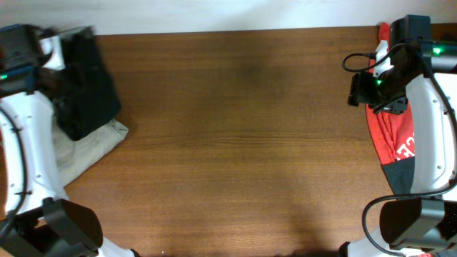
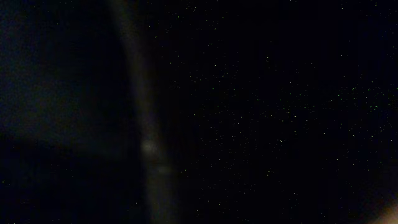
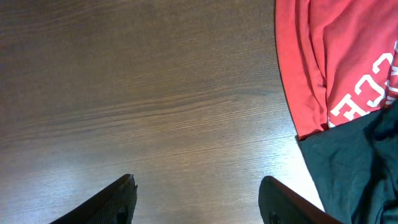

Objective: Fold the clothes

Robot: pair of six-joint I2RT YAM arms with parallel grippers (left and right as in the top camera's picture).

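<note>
The black shorts-like piece [image 1: 86, 86] hangs from my left gripper at the far left of the table, above the khaki trousers [image 1: 89, 146]. My left gripper [image 1: 44, 57] is at the black piece's left edge; its fingers are hidden. The left wrist view is almost wholly dark, filled by black cloth [image 2: 261, 112] with a faint pale streak. The red white-lettered top [image 1: 393, 135] lies at the right edge, over a dark garment [image 3: 354, 162]. My right gripper [image 3: 196, 193] is open and empty above bare wood, just left of the red top [image 3: 329, 56].
The brown wooden table [image 1: 243, 143] spans the view. Its far edge runs along the top against a white wall. Both arm bases stand at the near corners.
</note>
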